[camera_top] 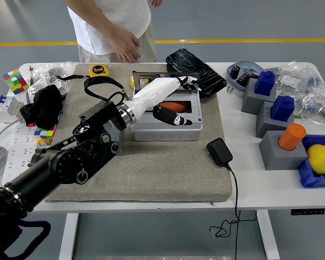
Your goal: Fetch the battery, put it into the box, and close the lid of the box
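Note:
The grey box (165, 129) stands on the grey mat in the middle of the table, its clear lid (151, 77) upright at the back. An orange battery (173, 106) lies inside the box. My left hand (180, 101), white with black-tipped fingers, reaches over the box from the left. Its fingers (187, 81) stretch up by the lid's right part and its thumb (176, 118) hangs over the box's front wall. The hand is open and holds nothing. My right arm does not show.
A person stands at the far side, one hand (127, 50) hanging over the table's back edge. A black charger (219, 151) with its cable lies right of the box. Grey blocks with blue and orange pieces (281, 142), a blue bin with a lemon (319, 158) and a bowl (244, 73) sit at the right.

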Robot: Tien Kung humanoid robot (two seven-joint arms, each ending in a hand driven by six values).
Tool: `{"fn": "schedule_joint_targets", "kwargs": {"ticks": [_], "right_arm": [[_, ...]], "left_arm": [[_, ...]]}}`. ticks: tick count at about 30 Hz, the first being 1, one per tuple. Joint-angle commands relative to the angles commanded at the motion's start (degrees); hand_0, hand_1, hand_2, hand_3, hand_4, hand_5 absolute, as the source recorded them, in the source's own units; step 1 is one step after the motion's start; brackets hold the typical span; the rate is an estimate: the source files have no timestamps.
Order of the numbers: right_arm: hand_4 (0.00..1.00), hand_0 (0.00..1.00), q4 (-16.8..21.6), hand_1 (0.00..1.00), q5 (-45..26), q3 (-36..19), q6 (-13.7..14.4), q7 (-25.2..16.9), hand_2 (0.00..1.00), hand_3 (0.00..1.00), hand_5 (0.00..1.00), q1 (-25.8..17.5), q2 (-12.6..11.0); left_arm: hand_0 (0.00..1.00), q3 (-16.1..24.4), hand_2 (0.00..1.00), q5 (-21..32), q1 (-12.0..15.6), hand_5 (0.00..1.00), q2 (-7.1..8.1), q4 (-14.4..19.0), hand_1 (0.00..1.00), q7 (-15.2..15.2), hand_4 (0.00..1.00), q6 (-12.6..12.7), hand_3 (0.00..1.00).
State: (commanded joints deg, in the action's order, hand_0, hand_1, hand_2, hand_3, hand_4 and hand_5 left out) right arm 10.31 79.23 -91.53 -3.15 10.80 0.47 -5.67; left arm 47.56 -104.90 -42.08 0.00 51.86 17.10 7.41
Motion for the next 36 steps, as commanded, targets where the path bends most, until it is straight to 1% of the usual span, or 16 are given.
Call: {"fn": "schedule_joint_targets", "kwargs": {"ticks": [2, 3, 5, 8, 9, 13, 17, 20, 21, 25, 29, 32, 33, 36], "right_arm": [[0.998, 0.742, 0.0, 0.711, -0.07, 0.03, 0.01, -0.03, 0.718, 0.711, 0.543, 0.0, 0.02], [0.998, 0.742, 0.0, 0.709, -0.09, 0.06, 0.01, -0.03, 0.718, 0.711, 0.543, 0.0, 0.01], [0.998, 0.742, 0.0, 0.709, -0.29, 0.31, 0.02, -0.1, 0.718, 0.711, 0.543, 0.12, 0.0], [0.998, 0.742, 0.0, 0.709, -0.63, 0.68, 0.0, -0.16, 0.718, 0.711, 0.543, 0.25, 0.02], [0.998, 0.742, 0.0, 0.709, -0.73, 0.79, 0.0, -0.17, 0.718, 0.711, 0.543, 0.28, 0.04], [0.998, 0.742, 0.0, 0.709, -0.88, 0.93, 0.02, -0.17, 0.718, 0.711, 0.543, 0.35, 0.06], [0.998, 0.742, 0.0, 0.709, -0.73, 0.84, 0.01, -0.06, 0.718, 0.711, 0.543, 0.31, 0.05], [0.998, 0.742, 0.0, 0.709, -0.8, 0.91, 0.01, -0.07, 0.718, 0.711, 0.543, 0.3, 0.05], [0.998, 0.741, 0.0, 0.709, -0.97, 1.04, 0.0, -0.15, 0.718, 0.711, 0.543, 0.28, 0.05], [0.998, 0.741, 0.0, 0.709, -1.46, 1.43, -0.02, -0.35, 0.718, 0.711, 0.543, 0.18, 0.02], [0.998, 0.741, 0.0, 0.709, -1.71, 1.55, -0.03, -0.48, 0.718, 0.711, 0.544, 0.05, -0.04], [0.998, 0.741, 0.0, 0.709, -1.83, 1.44, -0.01, -0.55, 0.718, 0.711, 0.544, 0.0, -0.07], [0.998, 0.741, 0.0, 0.709, -1.79, 1.36, 0.0, -0.53, 0.718, 0.711, 0.545, -0.03, -0.06], [0.998, 0.741, 0.0, 0.709, -1.7, 1.14, -0.01, -0.49, 0.718, 0.711, 0.545, -0.17, -0.01]], "left_arm": [[0.664, 1.78, 0.683, 0.63, 0.15, 0.199, 0.0, 0.7, 0.665, 0.04, 0.998, 0.23, 0.802], [0.686, 2.25, 0.707, 0.72, 0.15, 0.296, 0.0, 0.82, 0.696, -0.08, 0.998, 0.25, 0.795], [0.686, 4.56, 0.707, 0.68, -0.07, 0.296, 0.0, 0.85, 0.696, -1.01, 0.998, 0.16, 0.795], [0.686, 6.92, 0.707, -0.05, -0.46, 0.296, 0.0, 0.33, 0.696, -2.79, 0.998, -0.32, 0.795], [0.789, 7.73, 0.808, -0.48, -0.62, 0.385, 0.0, -0.02, 0.817, -3.5, 0.998, -0.58, 0.842], [0.789, 10.14, 0.808, -1.89, -1.19, 0.385, 0.0, -1.64, 0.817, -5.28, 0.998, -1.1, 0.842], [0.797, 11.28, 0.814, -2.76, -1.61, 0.398, 0.0, -3.2, 0.828, -7.01, 0.998, -1.86, 0.85], [0.797, 11.27, 0.814, -3.03, -1.54, 0.398, 0.0, -4.11, 0.828, -8.45, 0.998, -2.63, 0.85], [0.778, 11.07, 0.813, -3.02, -1.44, 0.41, 0.0, -4.21, 0.827, -8.89, 0.998, -2.89, 0.848], [0.778, 9.28, 0.813, -2.64, -0.95, 0.41, 0.0, -3.34, 0.827, -10.55, 0.998, -3.87, 0.848], [0.76, 7.61, 0.804, -1.96, -0.29, 0.424, 0.0, -1.22, 0.824, -11.98, 0.998, -4.76, 0.839], [0.76, 6.28, 0.804, -1.18, 0.46, 0.424, 0.0, 1.37, 0.824, -13.02, 0.998, -5.38, 0.839], [0.709, 5.98, 0.79, -0.99, 0.67, 0.434, 0.0, 2.05, 0.801, -13.26, 0.998, -5.5, 0.824], [0.709, 4.92, 0.79, -0.43, 1.57, 0.434, 0.0, 4.98, 0.801, -14.48, 0.998, -5.98, 0.824]]}}
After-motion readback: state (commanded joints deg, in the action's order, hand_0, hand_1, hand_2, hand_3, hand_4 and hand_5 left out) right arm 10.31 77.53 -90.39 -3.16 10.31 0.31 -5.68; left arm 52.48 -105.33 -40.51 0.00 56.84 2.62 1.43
